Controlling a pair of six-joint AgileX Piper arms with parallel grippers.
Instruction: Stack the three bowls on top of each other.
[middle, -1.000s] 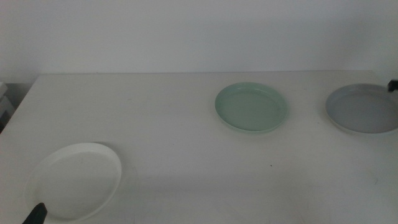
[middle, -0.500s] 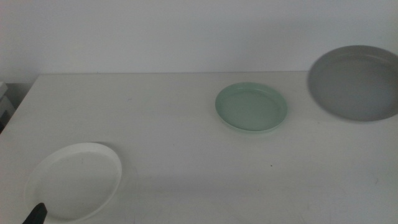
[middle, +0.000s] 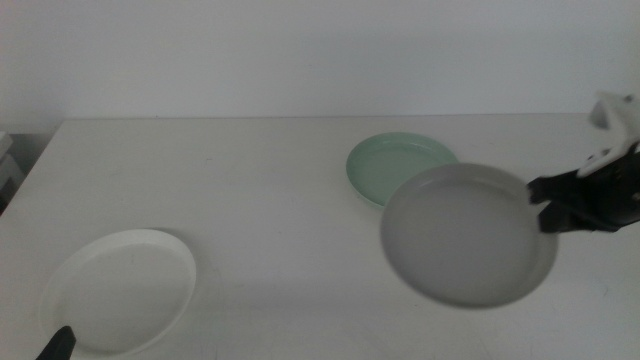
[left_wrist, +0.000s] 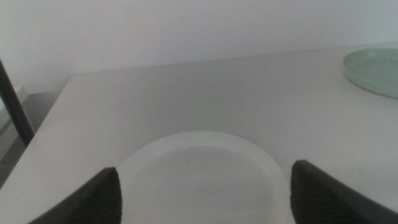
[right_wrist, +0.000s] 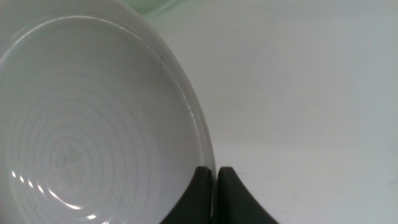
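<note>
While my right gripper (middle: 552, 203) pinches the grey-blue bowl (middle: 465, 235) by its rim, aloft near the mint green bowl (middle: 385, 165), I should centre it, level it, then lower (left gripper (left_wrist: 202, 186) spread wide, waits at the white bowl (middle: 120, 290)).

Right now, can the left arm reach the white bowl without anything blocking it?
Probably yes. The left end effector is open, with the white bowl beyond and below its jaws and nothing between them. The right end effector holds the grey-blue bowl far away.
</note>
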